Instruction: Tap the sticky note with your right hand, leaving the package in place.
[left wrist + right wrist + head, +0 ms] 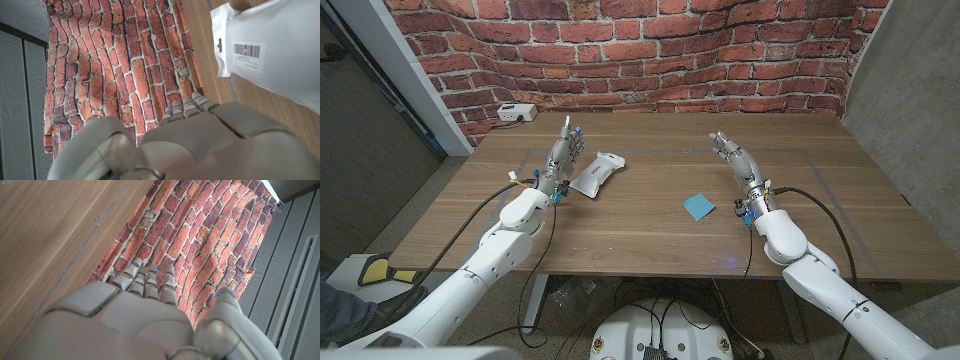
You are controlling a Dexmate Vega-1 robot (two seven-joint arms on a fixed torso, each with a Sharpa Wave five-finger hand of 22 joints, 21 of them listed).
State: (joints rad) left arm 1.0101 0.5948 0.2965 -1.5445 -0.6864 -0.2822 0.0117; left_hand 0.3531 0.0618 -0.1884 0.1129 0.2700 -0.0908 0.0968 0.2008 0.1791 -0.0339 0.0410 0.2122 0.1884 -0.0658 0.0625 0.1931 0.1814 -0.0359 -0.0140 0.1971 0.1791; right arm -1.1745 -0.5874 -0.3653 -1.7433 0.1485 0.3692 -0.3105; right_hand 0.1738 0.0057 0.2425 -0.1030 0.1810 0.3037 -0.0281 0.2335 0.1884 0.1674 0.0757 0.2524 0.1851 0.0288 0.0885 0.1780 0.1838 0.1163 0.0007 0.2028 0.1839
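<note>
A small blue sticky note [698, 207] lies on the wooden table [650, 250] right of centre. A white flat package [595, 172] with a barcode label lies left of centre, also seen close in the left wrist view [265, 50]. My right hand [734, 160] stands just right of and beyond the note, fingers straight and apart, holding nothing; its palm fills the right wrist view [145, 315]. My left hand [563, 153] stands close to the package's left edge, fingers extended and empty, its palm in the left wrist view [200, 140].
A white power strip [516, 112] sits at the table's far left corner against the brick wall [650, 50]. A yellow-and-black object [375, 268] lies on the floor at the left, below the table.
</note>
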